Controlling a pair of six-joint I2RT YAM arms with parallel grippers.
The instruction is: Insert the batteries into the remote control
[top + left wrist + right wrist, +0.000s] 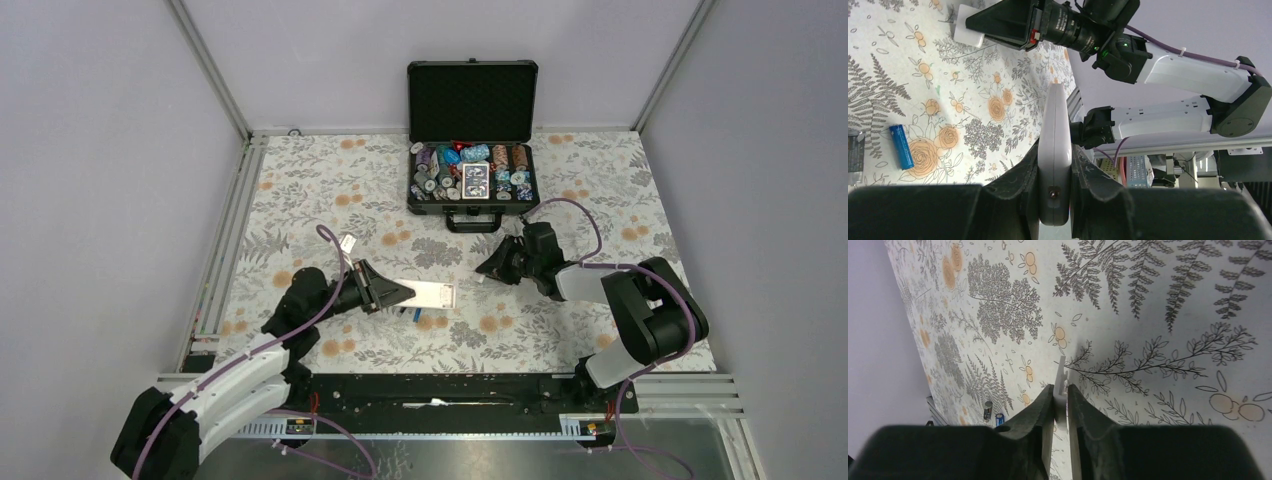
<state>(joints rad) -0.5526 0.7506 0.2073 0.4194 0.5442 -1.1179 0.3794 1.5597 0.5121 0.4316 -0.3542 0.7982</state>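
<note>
Left gripper (pixel 1054 165): jaws clamped on the remote control (pixel 1054 125), which I saw edge-on from the wrist camera. It was a slim white body with a small dark screw hole at the near end. Its front and back were both turned away from that camera, so I couldn't read any buttons or markings.

From the top camera the remote sat well above the flowered table (pixel 300 190), near the middle front.

The blue battery (pixel 901 146) lay on the cloth just beside the held remote. Its wrapper print was too small to read. The dark battery (pixel 854 152) lay next to it, cut off by the frame edge. It had a greyish label that was blurred.

Right gripper (pixel 1061 397): jaws starting to open around a thin white plate (pixel 1062 372), also seen edge-on, with its lower part hidden between the fingers. It hung well to the right of the remote.

Black case (pixel 472 100) at the far edge, lid up, holding chips and a card deck. The card faces were patterned and not legible.
</note>
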